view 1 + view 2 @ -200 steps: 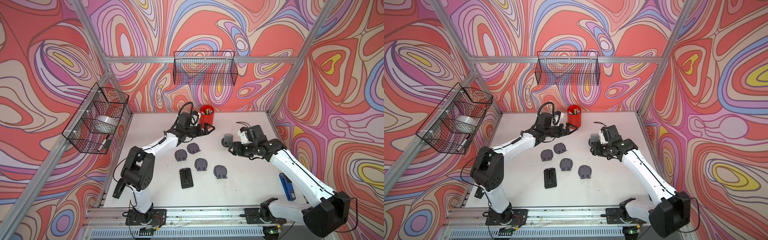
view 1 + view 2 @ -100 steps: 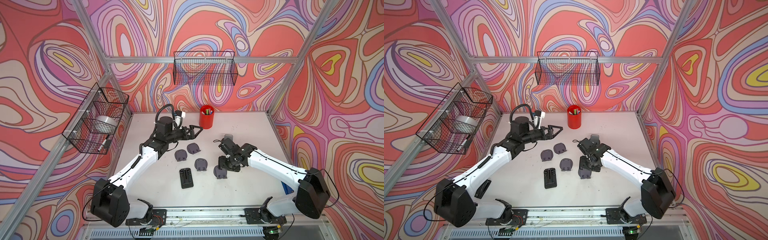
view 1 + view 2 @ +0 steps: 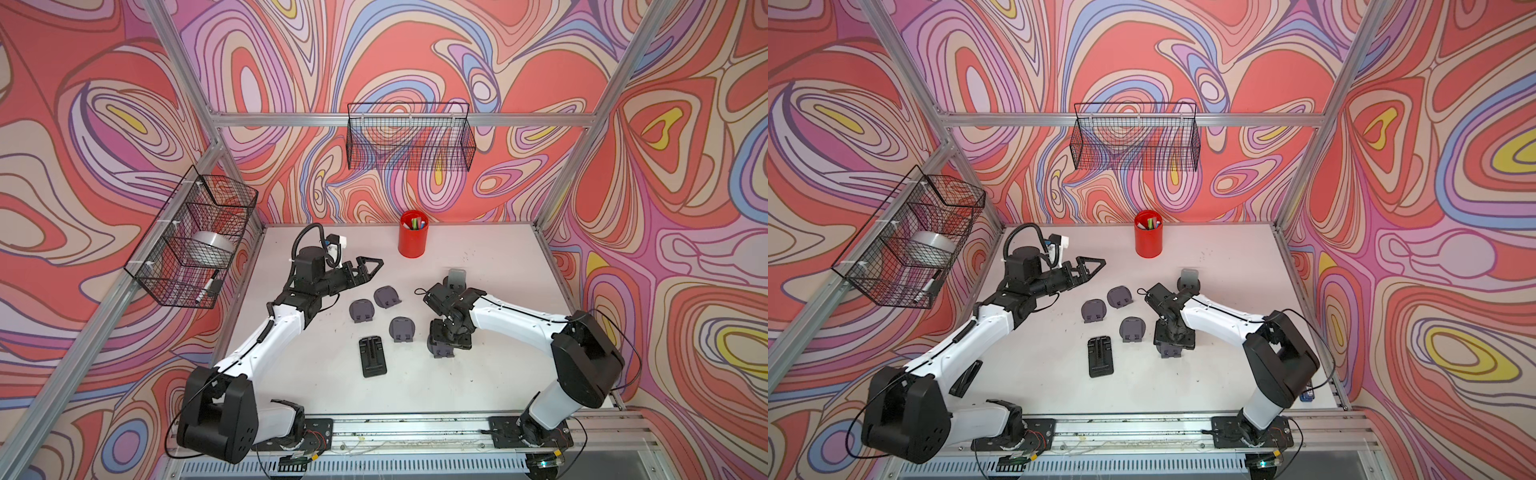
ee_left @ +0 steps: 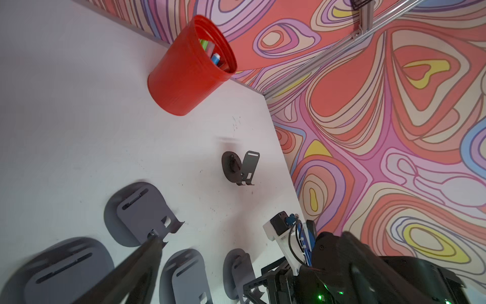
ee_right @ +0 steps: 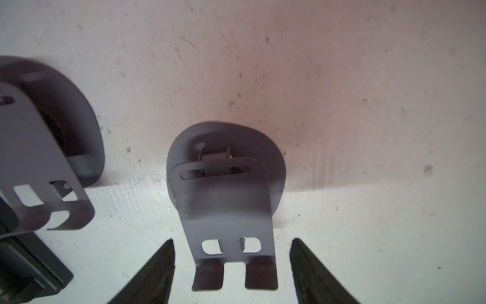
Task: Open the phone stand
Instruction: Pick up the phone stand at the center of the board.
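The grey phone stand (image 5: 223, 205) lies on the white table (image 3: 498, 266) between the two fingers of my right gripper (image 5: 232, 239). The jaws are open and touch nothing. Its plate is tilted a little off the round base, and the hinge shows behind it. In both top views the right gripper (image 3: 446, 338) (image 3: 1173, 336) points down over this stand (image 3: 442, 351), hiding most of it. My left gripper (image 3: 372, 266) (image 3: 1096, 266) hangs open and empty above the table's back left. Both of its fingers (image 4: 147, 252) show in the left wrist view.
Three more flat grey stands (image 3: 387, 296) (image 3: 360, 311) (image 3: 401, 329) lie mid-table. An opened one (image 3: 456, 279) stands behind the right arm. A flat black holder (image 3: 372, 355) lies in front. A red cup (image 3: 412, 235) of pens stands at the back. Wire baskets (image 3: 195, 245) (image 3: 409, 139) hang on the walls.
My right arm swung from the opened stand at the back down over the front stand, and its jaws widened. My left gripper drew back leftward from the red cup, still open.
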